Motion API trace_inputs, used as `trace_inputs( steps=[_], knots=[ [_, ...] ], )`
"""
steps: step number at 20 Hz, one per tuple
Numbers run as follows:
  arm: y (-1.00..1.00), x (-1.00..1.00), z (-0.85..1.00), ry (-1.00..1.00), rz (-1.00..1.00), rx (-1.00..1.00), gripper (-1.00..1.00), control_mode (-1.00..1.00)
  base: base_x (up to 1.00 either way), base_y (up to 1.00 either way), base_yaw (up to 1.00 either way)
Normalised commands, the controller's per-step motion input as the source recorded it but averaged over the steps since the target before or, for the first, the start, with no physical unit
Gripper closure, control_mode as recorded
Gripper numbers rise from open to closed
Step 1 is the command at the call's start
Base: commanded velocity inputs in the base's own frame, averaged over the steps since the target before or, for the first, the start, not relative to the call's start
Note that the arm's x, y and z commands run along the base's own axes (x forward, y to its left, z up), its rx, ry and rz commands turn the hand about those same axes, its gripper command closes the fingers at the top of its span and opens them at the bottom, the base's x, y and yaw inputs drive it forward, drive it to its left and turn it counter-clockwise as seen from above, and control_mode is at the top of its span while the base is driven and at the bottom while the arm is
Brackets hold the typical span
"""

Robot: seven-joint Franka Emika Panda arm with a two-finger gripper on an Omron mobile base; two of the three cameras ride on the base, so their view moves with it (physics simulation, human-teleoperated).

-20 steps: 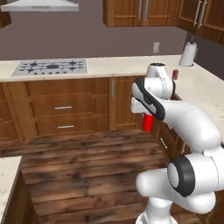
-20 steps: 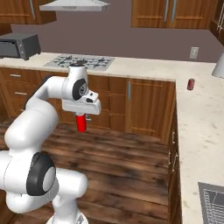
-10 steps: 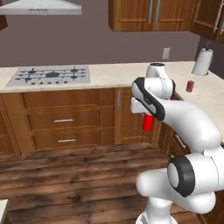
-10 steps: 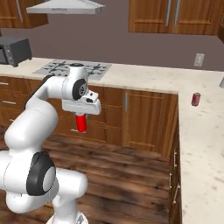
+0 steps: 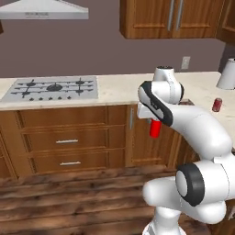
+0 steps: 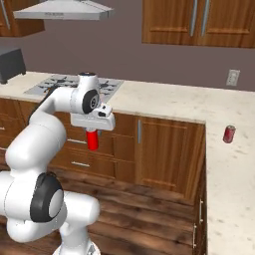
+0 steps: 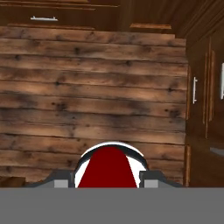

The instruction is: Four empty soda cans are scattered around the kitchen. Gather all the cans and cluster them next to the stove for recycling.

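A red soda can (image 5: 155,129) hangs upright from my gripper (image 5: 154,123), which is shut on it in front of the lower cabinets, above counter height. From the other side the same held can (image 6: 92,140) shows under the gripper (image 6: 92,133). Looking down along the hand, the can's red body and silvery rim (image 7: 109,168) sit between the fingertips (image 7: 63,180) over the wooden floor. A second red can (image 5: 217,104) stands on the right counter, also seen as a small red can (image 6: 229,134). The stove (image 5: 54,87) lies on the counter to the left, its grates (image 6: 62,84) behind the arm.
A grey range hood (image 5: 43,10) hangs above the stove. A white paper towel roll (image 5: 226,74) stands at the far right of the counter. A dark appliance (image 6: 11,63) sits at the counter's left end. Wooden drawers (image 5: 69,142) and cabinet doors (image 6: 169,149) line the front.
The whole scene has shifted and grown in both base views: the base has driven closer to the counter. The arm holds the same pose with the red can in the gripper.
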Motion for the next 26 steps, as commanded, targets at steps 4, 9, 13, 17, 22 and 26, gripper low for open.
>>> trace_inputs(
  steps=[4,9,13,17,22,26],
  knots=[
    [0.00,0.00,0.00,0.00,0.00,0.00,1.00,1.00,0.70,-0.24,0.04],
    [0.00,0.00,0.00,0.00,0.00,0.00,1.00,1.00,0.65,-0.18,0.05],
    [0.00,0.00,0.00,0.00,0.00,0.00,1.00,1.00,0.62,-0.08,0.06],
    [0.00,0.00,0.00,0.00,0.00,0.00,1.00,1.00,0.61,-0.09,0.06],
    [0.00,0.00,0.00,0.00,0.00,0.00,1.00,1.00,0.61,-0.08,0.05],
    [0.00,0.00,0.00,0.00,0.00,0.00,1.00,1.00,0.62,-0.06,0.05]
  ],
)
